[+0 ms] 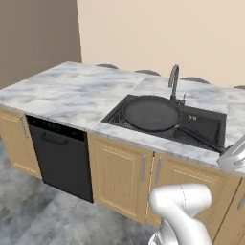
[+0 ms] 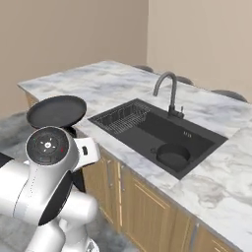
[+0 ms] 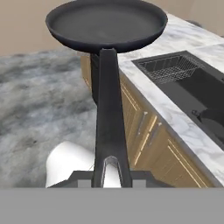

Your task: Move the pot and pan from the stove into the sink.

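My gripper point(image 3: 111, 175) is shut on the end of the pan's long black handle point(image 3: 108, 109). The pan point(image 3: 106, 22) is a shallow dark round one, held level in the air out in front of the cabinets, over the floor, short of the counter edge. From the right base view the pan point(image 2: 56, 110) hangs to the left of the sink point(image 2: 202, 129). From the left base view the pan point(image 1: 151, 113) lines up with the sink point(image 1: 210, 119), and its handle runs down to the gripper point(image 1: 228, 154). The pot point(image 2: 172, 156) sits inside the basin. The stove is out of view.
A dark arched faucet point(image 2: 167, 91) stands behind the basin, and a wire rack point(image 2: 123, 118) fills its left side. A marble counter point(image 1: 72, 93) tops wooden cabinets point(image 1: 119, 174) and a black dishwasher point(image 1: 62, 158). Chair backs point(image 1: 148, 72) show beyond the counter.
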